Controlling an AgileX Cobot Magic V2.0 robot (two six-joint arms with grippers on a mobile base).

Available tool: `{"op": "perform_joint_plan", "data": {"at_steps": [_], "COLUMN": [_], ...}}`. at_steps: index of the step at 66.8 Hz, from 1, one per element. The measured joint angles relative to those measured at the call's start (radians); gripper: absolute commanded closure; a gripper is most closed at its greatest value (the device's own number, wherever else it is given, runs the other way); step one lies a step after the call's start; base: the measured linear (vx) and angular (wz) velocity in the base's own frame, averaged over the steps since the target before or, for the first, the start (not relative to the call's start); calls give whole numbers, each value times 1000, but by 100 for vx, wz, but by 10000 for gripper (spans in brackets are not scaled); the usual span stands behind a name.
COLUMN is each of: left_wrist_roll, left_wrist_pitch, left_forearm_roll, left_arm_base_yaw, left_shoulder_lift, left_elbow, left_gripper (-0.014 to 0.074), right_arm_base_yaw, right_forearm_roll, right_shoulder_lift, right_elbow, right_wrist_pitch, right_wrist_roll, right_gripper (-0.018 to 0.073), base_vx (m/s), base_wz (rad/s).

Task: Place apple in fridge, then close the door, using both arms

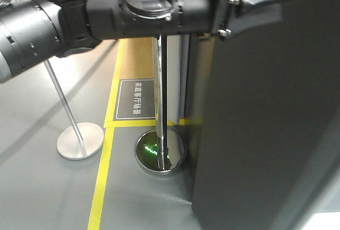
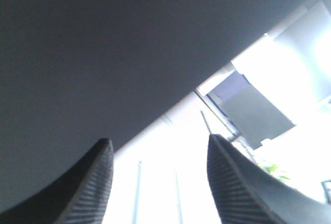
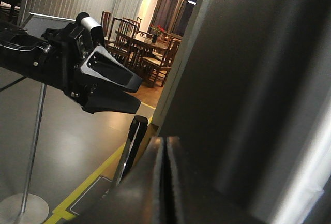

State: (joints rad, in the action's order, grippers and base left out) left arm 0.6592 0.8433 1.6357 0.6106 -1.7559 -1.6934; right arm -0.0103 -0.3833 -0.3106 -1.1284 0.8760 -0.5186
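The door [image 1: 265, 124] is a tall dark grey panel filling the right of the front view; it also shows as the door [image 2: 103, 48] in the left wrist view and the door [image 3: 258, 79] in the right wrist view. My left arm reaches across the top from the left. Its left gripper [image 1: 292, 1] is open at the door's side edge, and the left gripper [image 2: 159, 144] holds nothing between its ribbed fingers. The right gripper [image 3: 165, 140] is shut and empty, close beside the door's outer face. The apple and the fridge interior are out of view.
A silver stanchion base [image 1: 79, 141] and a chrome stanchion base [image 1: 161, 150] stand on the grey floor left of the door. A yellow tape line [image 1: 103, 177] and a dark floor sign [image 1: 135, 99] lie there. A dining table with chairs [image 3: 145, 48] stands far behind.
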Motion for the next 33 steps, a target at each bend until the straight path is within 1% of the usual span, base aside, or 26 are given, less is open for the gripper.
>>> {"op": "perform_joint_plan", "data": {"at_steps": [6, 9, 16, 23, 28, 33], "left_wrist_roll": [10, 21, 41, 45, 45, 45], "left_wrist_pitch": [-1, 4, 20, 46, 68, 98], "left_forearm_roll": [-2, -9, -40, -76, -90, -97], "left_arm_base_yaw": [-18, -31, -66, -117, -157, -198], "left_shoulder_lift": [0, 0, 0, 0, 0, 0], "left_elbow": [0, 0, 0, 0, 0, 0], "left_gripper": [206, 206, 206, 206, 206, 206], "right_arm_base_yaw": [0, 0, 0, 0, 0, 0], "right_forearm_roll": [7, 20, 80, 129, 150, 161], "right_shoulder_lift": [-4, -16, -71, -159, -249, -337], "right_elbow": [0, 0, 0, 0, 2, 3], "right_wrist_pitch": [-18, -33, -71, -89, -126, -201], "right_wrist_roll": [7, 27, 86, 119, 127, 127], "right_gripper": [550, 538, 472, 335, 183, 50], "base_vx": [0, 0, 0, 0, 0, 0], "base_wz": [0, 0, 0, 0, 0, 0]}}
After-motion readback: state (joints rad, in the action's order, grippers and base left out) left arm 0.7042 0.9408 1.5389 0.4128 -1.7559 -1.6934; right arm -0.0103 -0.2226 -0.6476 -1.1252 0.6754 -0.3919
